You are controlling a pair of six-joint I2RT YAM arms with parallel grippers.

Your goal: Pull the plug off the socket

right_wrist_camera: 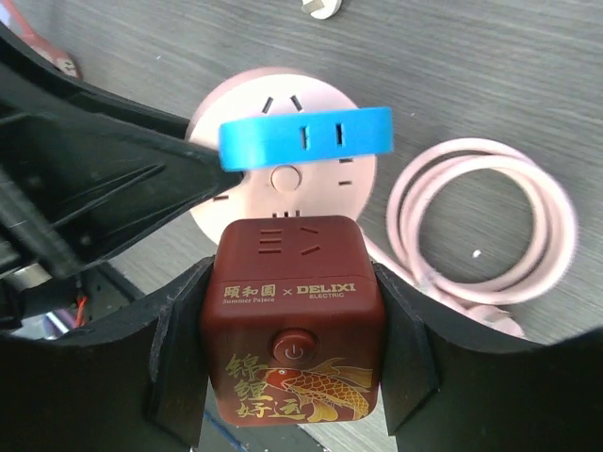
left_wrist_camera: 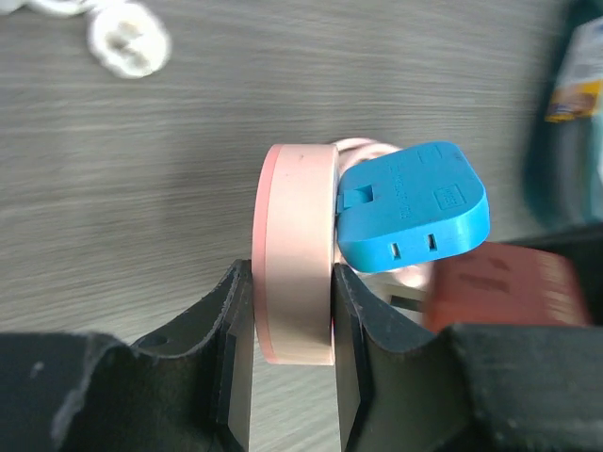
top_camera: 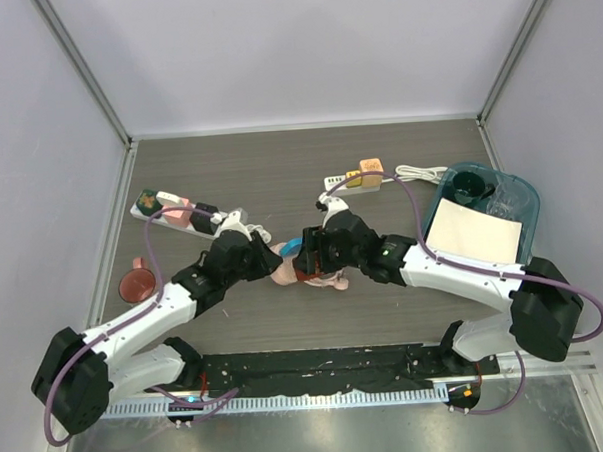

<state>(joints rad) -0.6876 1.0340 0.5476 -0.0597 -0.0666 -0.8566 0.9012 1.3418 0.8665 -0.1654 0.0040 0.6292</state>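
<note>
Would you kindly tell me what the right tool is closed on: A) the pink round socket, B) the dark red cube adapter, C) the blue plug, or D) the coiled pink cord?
B: the right tool flanks the dark red cube adapter, one finger against each side.

"DELIXI ELECTRIC" on red cube [right_wrist_camera: 292, 315]
</note>
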